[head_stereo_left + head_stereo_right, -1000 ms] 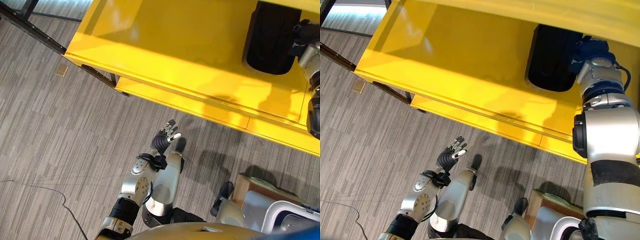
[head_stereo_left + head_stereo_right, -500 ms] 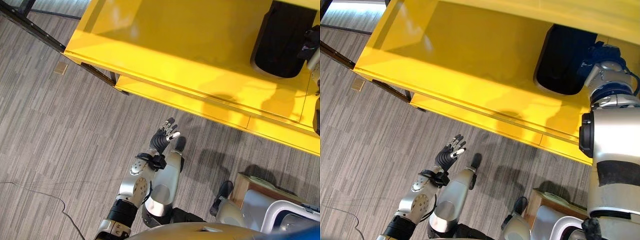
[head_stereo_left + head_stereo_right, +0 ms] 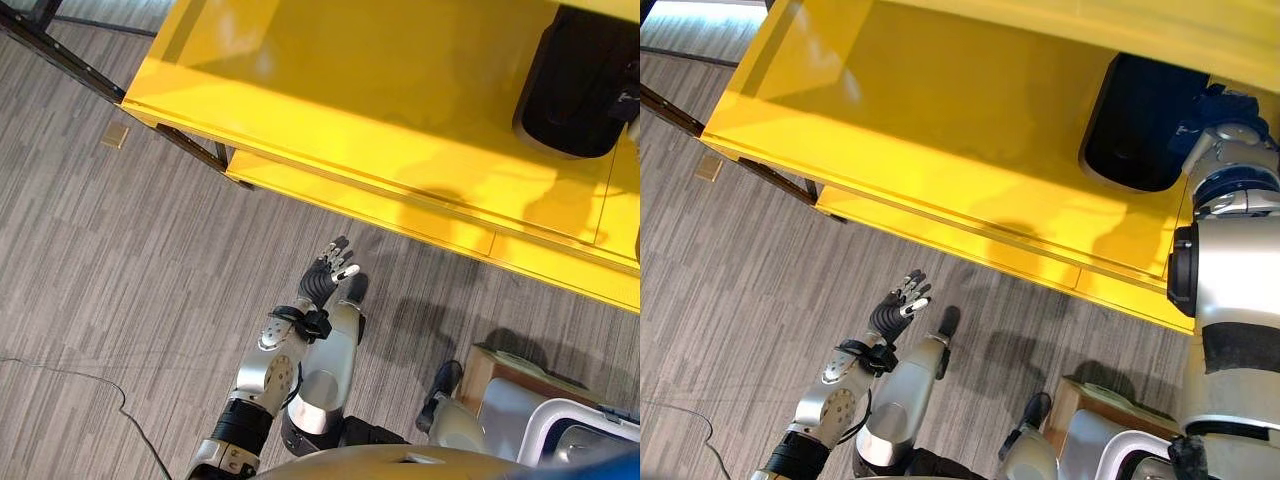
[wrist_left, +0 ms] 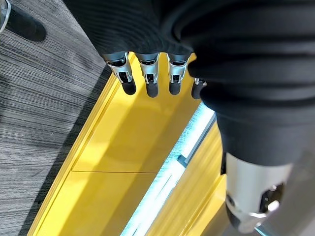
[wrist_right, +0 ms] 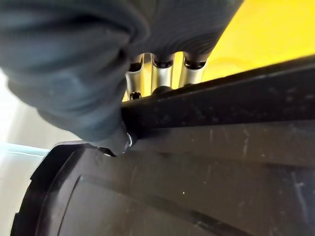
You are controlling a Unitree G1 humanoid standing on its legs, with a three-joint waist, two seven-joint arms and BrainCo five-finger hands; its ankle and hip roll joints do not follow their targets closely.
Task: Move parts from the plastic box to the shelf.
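Observation:
A large black moulded part (image 3: 575,85) lies on the yellow shelf (image 3: 350,100) at its far right end. My right hand (image 3: 1225,108) is at the part's right edge. In the right wrist view its fingers (image 5: 152,73) curl behind the black part's rim (image 5: 206,105), gripping it. My left hand (image 3: 330,275) hangs over the grey floor in front of the shelf, fingers straight and holding nothing. In the left wrist view the fingers (image 4: 147,73) point at the shelf's yellow boards.
A pale-rimmed plastic box (image 3: 575,430) on a wooden base (image 3: 490,372) stands at the lower right. A lower yellow board (image 3: 400,215) juts out under the shelf's front edge. A dark metal frame (image 3: 60,55) runs off to the left. A small tan square (image 3: 115,135) lies on the floor.
The black part has slid to the right along the shelf with my right hand on it. My left hand has stayed in place, and the camera has shifted slightly.

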